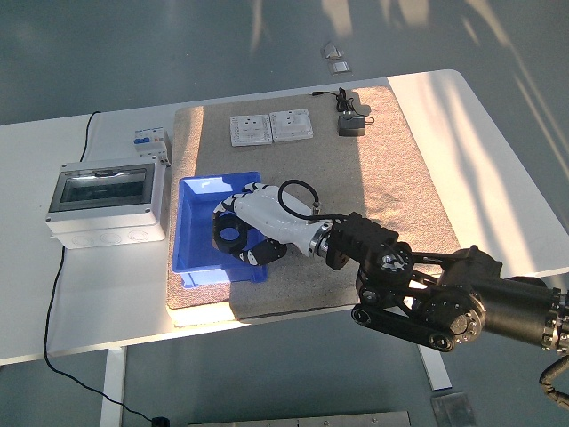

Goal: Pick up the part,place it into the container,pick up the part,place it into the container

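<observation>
My right hand (244, 233), white with a black arm behind it, reaches in from the lower right and is over the blue container (192, 197) on the left side of the tan mat. Its fingers are curled on a black ring-shaped part (231, 235), held low inside the container near its right wall. A second black part that lay on the mat just right of the container is hidden behind my wrist and forearm. My left arm is out of view.
A grey electrical box (107, 201) with a clear lid stands left of the container, a small circuit breaker (149, 140) behind it. Two white socket panels (271, 127) and a black adapter (352, 125) with cable lie at the mat's (404, 178) far edge.
</observation>
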Controlling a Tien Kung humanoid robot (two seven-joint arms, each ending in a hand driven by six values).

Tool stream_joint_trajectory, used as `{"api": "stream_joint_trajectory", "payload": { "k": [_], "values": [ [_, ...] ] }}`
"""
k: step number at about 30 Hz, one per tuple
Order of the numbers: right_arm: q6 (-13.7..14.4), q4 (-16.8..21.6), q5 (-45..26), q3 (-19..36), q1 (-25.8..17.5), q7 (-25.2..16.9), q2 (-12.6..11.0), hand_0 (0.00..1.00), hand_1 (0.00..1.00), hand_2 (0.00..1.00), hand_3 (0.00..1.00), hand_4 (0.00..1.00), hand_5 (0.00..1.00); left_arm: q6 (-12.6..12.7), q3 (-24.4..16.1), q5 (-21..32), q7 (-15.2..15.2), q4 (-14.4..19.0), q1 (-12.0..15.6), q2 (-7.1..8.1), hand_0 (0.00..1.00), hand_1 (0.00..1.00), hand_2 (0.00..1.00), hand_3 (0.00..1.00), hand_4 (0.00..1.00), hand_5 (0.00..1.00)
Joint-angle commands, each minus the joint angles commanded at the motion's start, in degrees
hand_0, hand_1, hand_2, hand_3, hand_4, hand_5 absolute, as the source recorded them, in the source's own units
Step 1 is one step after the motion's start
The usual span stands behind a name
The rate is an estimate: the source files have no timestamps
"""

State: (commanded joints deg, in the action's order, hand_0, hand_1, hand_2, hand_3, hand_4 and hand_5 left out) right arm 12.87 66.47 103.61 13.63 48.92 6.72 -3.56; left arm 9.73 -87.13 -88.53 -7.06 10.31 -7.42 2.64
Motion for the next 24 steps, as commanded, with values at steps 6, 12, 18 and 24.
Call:
{"api": "stream_joint_trajectory", "payload": {
  "k": [6,12,18,24],
  "values": [
    [-1.2,0.4,1.6,0.3,0.1,0.7,0.0,0.998,0.956,0.927,0.883,0.432,0.1,0.1,0.1,0.0,0.0,0.0,0.0,0.06,0.685,0.675,0.714,0.651,0.737,0.714],
    [2.6,0.2,0.7,2.1,-1.0,-0.6,-0.5,0.998,0.973,0.935,0.882,0.486,0.122,0.0,0.0,-0.4,-0.1,0.0,0.0,0.11,0.685,0.676,0.713,0.649,0.733,0.716],
    [7.5,-0.5,-5.3,8.3,-4.7,1.8,-2.5,0.998,0.945,0.927,0.859,0.515,0.099,0.1,0.2,0.0,-0.1,0.0,0.3,0.12,0.685,0.676,0.713,0.647,0.733,0.717],
    [3.9,-1.4,-11.5,10.0,-5.9,7.3,-3.7,0.998,0.914,0.93,0.892,0.58,0.08,0.0,0.0,-0.5,-0.1,0.0,0.4,0.09,0.684,0.675,0.712,0.645,0.731,0.714]
  ]
}}
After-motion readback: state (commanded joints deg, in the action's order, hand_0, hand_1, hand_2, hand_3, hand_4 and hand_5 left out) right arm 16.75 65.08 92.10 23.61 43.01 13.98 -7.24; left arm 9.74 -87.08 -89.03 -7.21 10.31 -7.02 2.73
